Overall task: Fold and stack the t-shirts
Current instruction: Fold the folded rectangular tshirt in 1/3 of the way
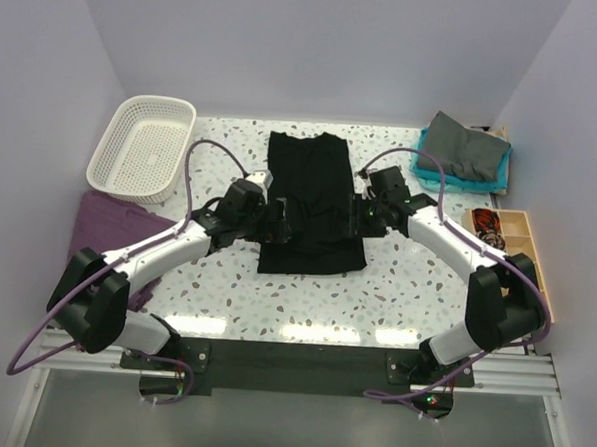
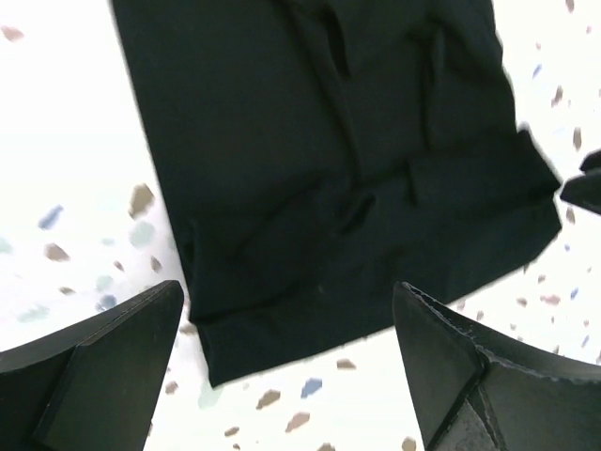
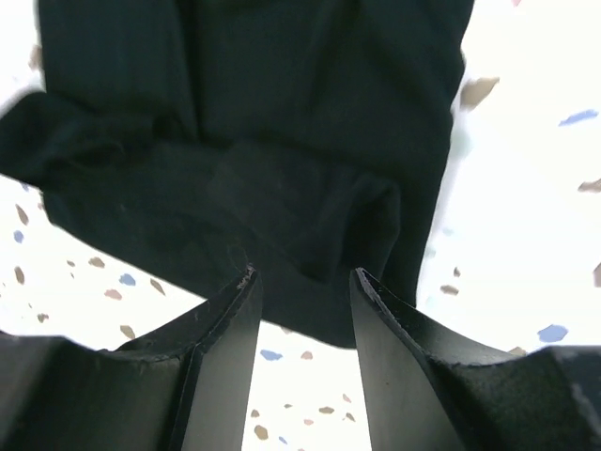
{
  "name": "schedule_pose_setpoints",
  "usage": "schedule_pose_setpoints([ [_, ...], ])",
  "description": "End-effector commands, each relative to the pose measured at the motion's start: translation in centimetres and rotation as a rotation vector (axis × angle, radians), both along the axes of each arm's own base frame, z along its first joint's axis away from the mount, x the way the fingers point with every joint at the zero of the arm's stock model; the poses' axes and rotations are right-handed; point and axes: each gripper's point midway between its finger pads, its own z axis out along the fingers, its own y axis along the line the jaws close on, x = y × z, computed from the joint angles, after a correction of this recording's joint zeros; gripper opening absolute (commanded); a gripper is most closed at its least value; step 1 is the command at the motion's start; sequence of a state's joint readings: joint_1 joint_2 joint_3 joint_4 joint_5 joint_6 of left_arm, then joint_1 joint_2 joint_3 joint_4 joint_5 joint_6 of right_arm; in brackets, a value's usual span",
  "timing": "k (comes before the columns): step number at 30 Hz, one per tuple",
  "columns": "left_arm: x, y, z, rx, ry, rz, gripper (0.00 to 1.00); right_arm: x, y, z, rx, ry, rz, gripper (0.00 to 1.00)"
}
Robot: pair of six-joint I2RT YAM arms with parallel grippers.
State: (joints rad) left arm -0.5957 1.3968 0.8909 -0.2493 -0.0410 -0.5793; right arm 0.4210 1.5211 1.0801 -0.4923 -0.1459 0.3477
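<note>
Right now I see the black t-shirt point(image 1: 312, 199) lying flat on the speckled surface point(image 1: 396, 279). My left gripper point(image 2: 286, 291) hangs wide open at its left edge. My right gripper point(image 3: 302, 274), fingers parted and empty, sits at its right edge. A grey t-shirt point(image 1: 466, 147) lies atop a teal t-shirt point(image 1: 426, 170), well to its right.

Pale lavender walls point(image 1: 318, 44), white speckled terrazzo table point(image 1: 405, 289), bright reflections along its near edge

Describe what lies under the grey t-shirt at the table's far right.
A teal t-shirt lies beneath the grey t-shirt; only its left, near and right edges show. The rest is covered.
</note>
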Motion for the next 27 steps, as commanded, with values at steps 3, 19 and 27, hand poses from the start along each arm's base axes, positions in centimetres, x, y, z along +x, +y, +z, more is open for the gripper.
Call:
schedule_pose_setpoints([
  [3,-3.7,-1.2,-2.7,-0.072,0.121,-0.136,0.95,-2.3,1.1,-0.2,0.075,0.05,0.035,0.46],
  [19,-2.8,-2.2,-4.8,-0.068,0.157,-0.146,0.94,-2.1,2.1,-2.5,0.072,0.108,0.043,0.45],
  [27,0.4,-3.2,-4.0,-0.042,0.101,-0.122,0.94,-0.3,2.3,-3.2,0.043,0.094,0.039,0.45],
])
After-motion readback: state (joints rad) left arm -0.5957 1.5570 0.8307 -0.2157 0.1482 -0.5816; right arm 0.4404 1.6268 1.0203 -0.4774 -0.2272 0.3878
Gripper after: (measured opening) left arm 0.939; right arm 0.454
